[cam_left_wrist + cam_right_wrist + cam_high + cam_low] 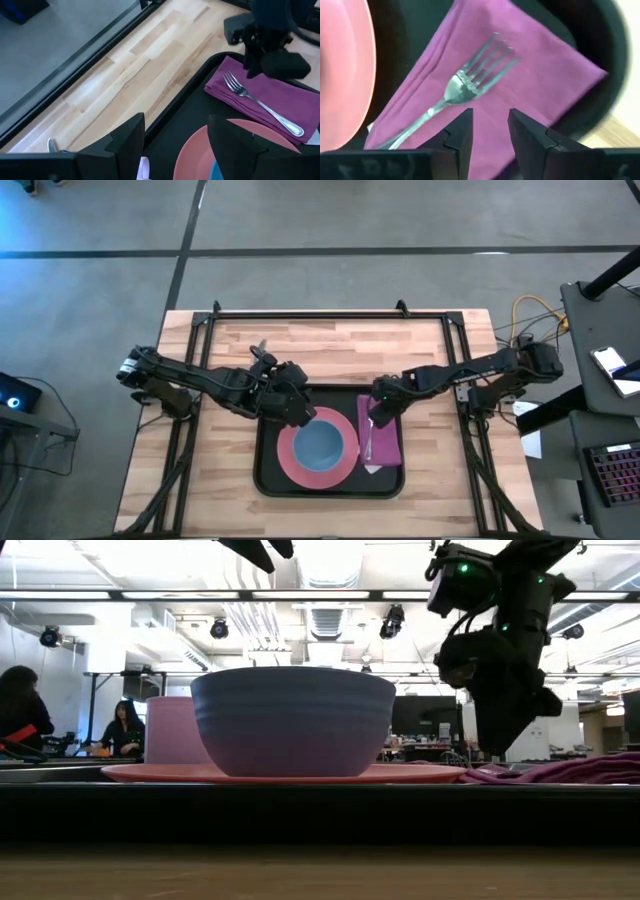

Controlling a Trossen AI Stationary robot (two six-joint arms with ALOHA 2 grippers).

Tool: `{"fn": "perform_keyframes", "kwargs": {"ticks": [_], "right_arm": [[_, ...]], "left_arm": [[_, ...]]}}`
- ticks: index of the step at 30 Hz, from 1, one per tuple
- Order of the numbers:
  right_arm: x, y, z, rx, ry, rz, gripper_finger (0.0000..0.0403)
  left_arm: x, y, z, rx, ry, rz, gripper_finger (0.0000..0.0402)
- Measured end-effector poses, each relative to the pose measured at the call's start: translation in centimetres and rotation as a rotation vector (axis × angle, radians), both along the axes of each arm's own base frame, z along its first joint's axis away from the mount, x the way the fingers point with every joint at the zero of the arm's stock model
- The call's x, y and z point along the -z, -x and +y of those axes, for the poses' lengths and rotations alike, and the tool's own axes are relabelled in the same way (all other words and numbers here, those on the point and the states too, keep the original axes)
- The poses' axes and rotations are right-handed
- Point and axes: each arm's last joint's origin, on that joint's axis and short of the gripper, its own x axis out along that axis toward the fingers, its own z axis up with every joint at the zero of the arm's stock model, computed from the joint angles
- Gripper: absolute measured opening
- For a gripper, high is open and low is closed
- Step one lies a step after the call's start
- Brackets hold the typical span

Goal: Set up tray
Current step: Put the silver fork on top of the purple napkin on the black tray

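The black tray (268,480) lies at the middle of the table. On it sits a pink plate (290,465) with a blue bowl (320,442) on top, and a pink cup (168,730) stands to the left of the bowl. A purple napkin (388,442) lies flat on the tray's right part. A fork (470,82) rests along it, tines toward the far edge. My right gripper (490,117) hangs open just above the napkin's far end, pointing down, with nothing between its fingers. My left gripper (175,125) hovers open over the tray's far left corner.
Bare wooden tabletop (330,350) surrounds the tray, inside a black frame rail (300,313). A small metal piece (51,145) lies on the wood near my left gripper. Beyond the table is a room with people (120,730) seated at the back left.
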Motion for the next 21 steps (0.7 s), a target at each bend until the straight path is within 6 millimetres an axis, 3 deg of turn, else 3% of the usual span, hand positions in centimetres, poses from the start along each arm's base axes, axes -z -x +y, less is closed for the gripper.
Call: {"fn": "perform_keyframes", "kwargs": {"ticks": [6,15,21], "right_arm": [[1.3,-0.9,0.0,0.007,0.007,0.009,0.011],[1.1,-1.0,-1.0,0.035,0.081,-0.007,0.0151],[0.8,-1.7,-2.0,0.029,0.09,-0.084,0.0151]], "left_arm": [[0.1,0.0,0.0,-0.001,-0.001,0.003,0.0196],[0.3,0.0,0.0,-0.01,0.005,0.002,0.0196],[0.4,0.0,0.0,-0.01,0.004,0.007,0.0196]]}}
